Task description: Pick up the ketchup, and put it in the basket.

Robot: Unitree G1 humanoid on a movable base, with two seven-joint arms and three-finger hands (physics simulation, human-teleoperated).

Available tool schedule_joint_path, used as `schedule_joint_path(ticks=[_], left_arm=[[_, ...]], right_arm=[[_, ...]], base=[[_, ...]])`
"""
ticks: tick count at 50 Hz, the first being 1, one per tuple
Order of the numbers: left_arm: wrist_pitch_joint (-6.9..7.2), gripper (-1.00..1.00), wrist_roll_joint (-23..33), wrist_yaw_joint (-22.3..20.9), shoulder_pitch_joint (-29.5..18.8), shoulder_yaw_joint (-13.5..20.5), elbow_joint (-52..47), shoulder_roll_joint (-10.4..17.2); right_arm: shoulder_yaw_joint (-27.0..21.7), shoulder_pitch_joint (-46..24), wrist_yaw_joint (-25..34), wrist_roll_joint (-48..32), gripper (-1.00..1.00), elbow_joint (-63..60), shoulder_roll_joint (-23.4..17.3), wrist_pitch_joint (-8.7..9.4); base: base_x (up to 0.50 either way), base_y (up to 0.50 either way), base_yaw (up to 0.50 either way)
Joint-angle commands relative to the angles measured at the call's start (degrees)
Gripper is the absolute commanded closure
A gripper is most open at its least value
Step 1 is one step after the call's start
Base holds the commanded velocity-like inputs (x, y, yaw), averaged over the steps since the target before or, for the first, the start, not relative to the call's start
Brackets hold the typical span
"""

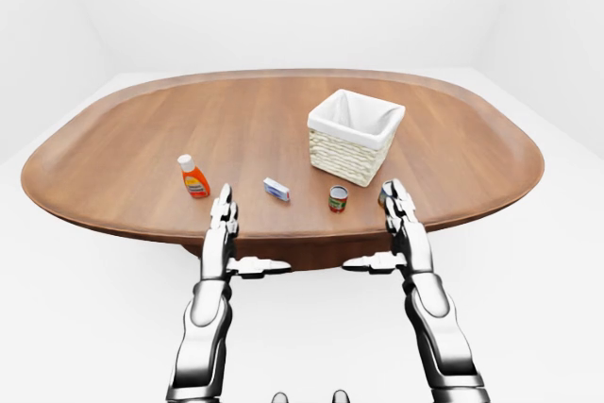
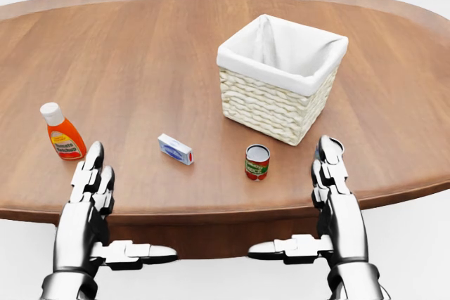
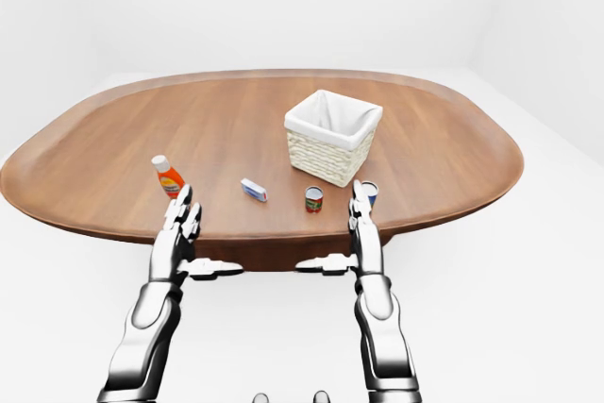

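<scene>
The ketchup (image 2: pixel 62 133), an orange-red bottle with a white cap, stands upright near the table's near-left edge. The woven basket (image 2: pixel 271 109) with a white cloth liner stands right of the middle, nothing showing inside. My left hand (image 2: pixel 95 177) is held flat and open just below and right of the ketchup, not touching it. My right hand (image 2: pixel 330 170) is open too, below the basket's right corner, thumb pointing inward. Both hands hover at the table's near edge and hold nothing.
A small blue-and-white box (image 2: pixel 175 149) lies between the ketchup and a red-labelled can (image 2: pixel 256 161). Another can (image 3: pixel 369 193) is partly hidden behind my right hand. The oval wooden table (image 1: pixel 142 129) stretches wide, with white floor around it.
</scene>
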Motion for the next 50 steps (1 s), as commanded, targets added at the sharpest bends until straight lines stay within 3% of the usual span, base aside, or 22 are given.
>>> schedule_joint_path(ticks=[1, 3, 9, 45, 50], left_arm=[[3.85, -1.00, -2.3, -3.8, 7.6, 2.3, -16.3, 0.6], [3.85, -1.00, -3.4, -4.8, 9.7, 3.5, -20.8, 0.5], [3.85, -1.00, -3.7, -5.5, 9.1, 4.7, -21.0, 0.0], [3.85, -1.00, -3.8, -6.3, 9.0, 5.5, -21.6, -0.2], [3.85, -1.00, -3.7, -6.4, 9.1, 5.4, -21.7, -0.2]], right_arm=[[0.5, 7.9, 0.9, -2.0, -1.00, -17.9, -0.1, 3.92], [0.4, 8.8, 1.0, -1.9, -1.00, -20.1, 0.0, 3.92], [0.1, 8.5, 1.0, -2.0, -1.00, -19.4, 0.2, 3.92], [0.1, 9.2, 1.6, -2.5, -1.00, -19.4, 0.1, 3.87], [0.0, 9.4, 1.5, -2.7, -1.00, -19.7, 0.2, 3.74]], base=[[0.00, 0.00, 0.00], [0.00, 0.00, 0.00], [0.00, 0.00, 0.00], [0.00, 0.00, 0.00], [0.00, 0.40, 0.00]])
